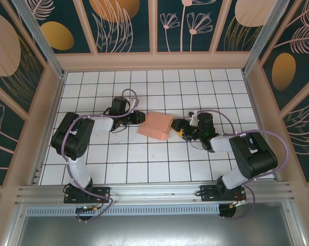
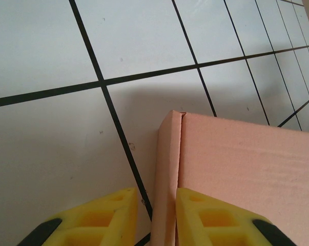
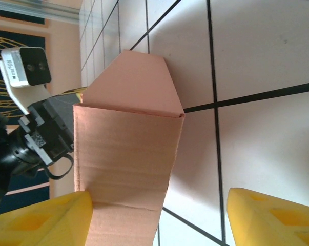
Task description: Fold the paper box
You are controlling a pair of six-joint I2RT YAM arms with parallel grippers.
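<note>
Left gripper (image 2: 155, 205) pinches an edge of the paper box (image 1: 157, 125) (salmon-pink); right gripper (image 3: 159, 197) stands spread.

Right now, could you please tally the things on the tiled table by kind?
Salmon-pink paper box: 1
Robot arms: 2 (left arm, right arm)
Total: 3

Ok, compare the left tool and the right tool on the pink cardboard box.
The left tool is pinched on a narrow side strip of the salmon-pink cardboard box; the right tool stands wide open, tile showing beside one finger. The left tool meets the box's left edge, the right tool its right edge. Both have yellow fingers.
</note>
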